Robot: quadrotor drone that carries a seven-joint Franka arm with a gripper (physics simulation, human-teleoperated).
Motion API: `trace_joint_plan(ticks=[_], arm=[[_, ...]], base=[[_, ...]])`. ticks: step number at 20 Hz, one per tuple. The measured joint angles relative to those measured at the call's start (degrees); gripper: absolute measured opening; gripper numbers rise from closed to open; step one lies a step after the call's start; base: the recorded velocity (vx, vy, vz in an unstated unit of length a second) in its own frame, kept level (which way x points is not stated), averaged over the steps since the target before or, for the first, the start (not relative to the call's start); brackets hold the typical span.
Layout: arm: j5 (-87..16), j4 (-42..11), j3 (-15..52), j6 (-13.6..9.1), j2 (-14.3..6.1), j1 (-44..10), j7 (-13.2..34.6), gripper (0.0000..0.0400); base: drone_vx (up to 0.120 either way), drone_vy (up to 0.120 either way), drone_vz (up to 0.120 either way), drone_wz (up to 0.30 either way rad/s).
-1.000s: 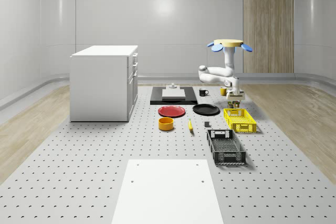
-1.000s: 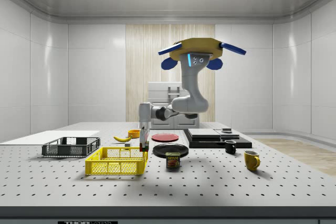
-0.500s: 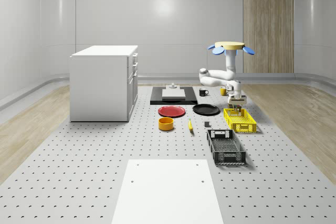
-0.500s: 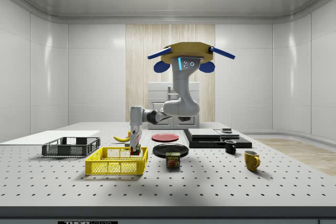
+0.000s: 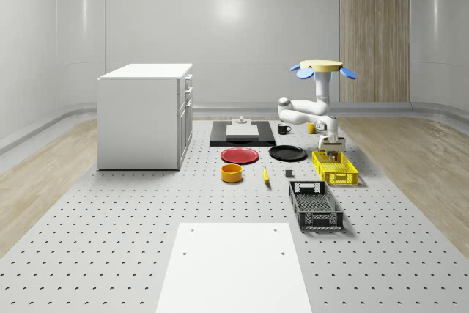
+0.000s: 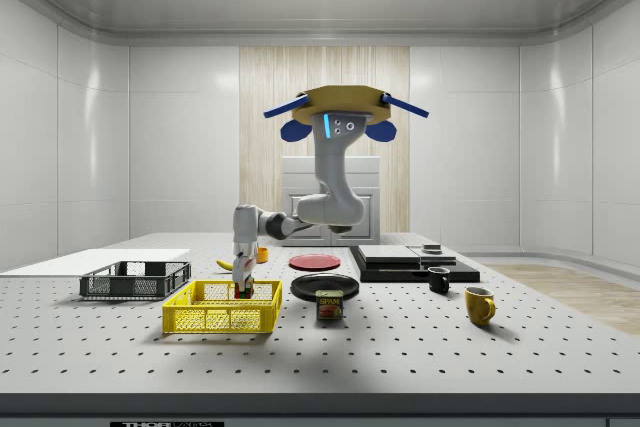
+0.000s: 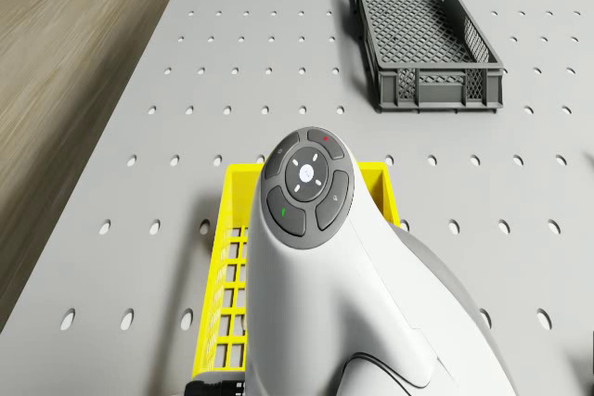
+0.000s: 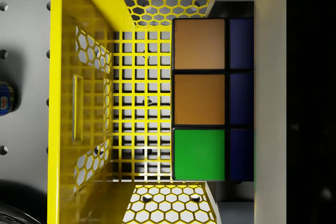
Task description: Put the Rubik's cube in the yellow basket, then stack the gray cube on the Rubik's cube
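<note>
We see a gray perforated desk (image 5: 110, 218). On it rest a white cabinet (image 5: 145, 115) at ten o'clock, a white panel (image 5: 234, 265) at six, a black slab (image 5: 242, 134), red plate (image 5: 239, 155), black plate (image 5: 287, 153), orange bowl (image 5: 232, 173), banana (image 5: 265, 174), yellow basket (image 5: 335, 168) at three, black crate (image 5: 315, 205), two mugs (image 6: 479, 305) and a can (image 6: 330, 305).

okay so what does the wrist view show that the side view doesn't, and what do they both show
Wrist view: the Rubik's cube with its orange, green and blue tiles above the yellow basket's mesh floor. Side view: the drone hovering above the table, beside the basket, its arm reaching down into it, plus the black crate and mugs. Both: the yellow basket.
</note>
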Motion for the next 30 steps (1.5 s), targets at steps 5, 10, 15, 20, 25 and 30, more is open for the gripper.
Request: trace_joint_plan(ticks=[5,10,15,20,25,30], arm=[[-2.7,0.7,-2.9,1.2,-0.3,-0.4,0.0,0.0325],[-5.7,1.6,-6.1,2.5,-0.4,-1.0,0.0,0.0325],[-9.0,2.8,-9.6,3.8,-0.2,-1.7,0.0,0.0325],[-10.4,3.4,-11.1,4.2,0.1,-2.0,-0.1,0.0375],[-10.6,3.3,-11.1,3.9,0.4,-1.8,-0.2,0.0393],[-10.7,3.3,-11.2,3.6,0.7,-1.7,-0.3,0.0398]], base=[[0.000,0.000,0.000,0.000],[0.000,0.000,0.000,0.000],[0.000,0.000,0.000,0.000],[0.000,0.000,0.048,0.000],[0.008,-0.016,0.120,0.000],[0.120,-0.120,0.096,0.000]])
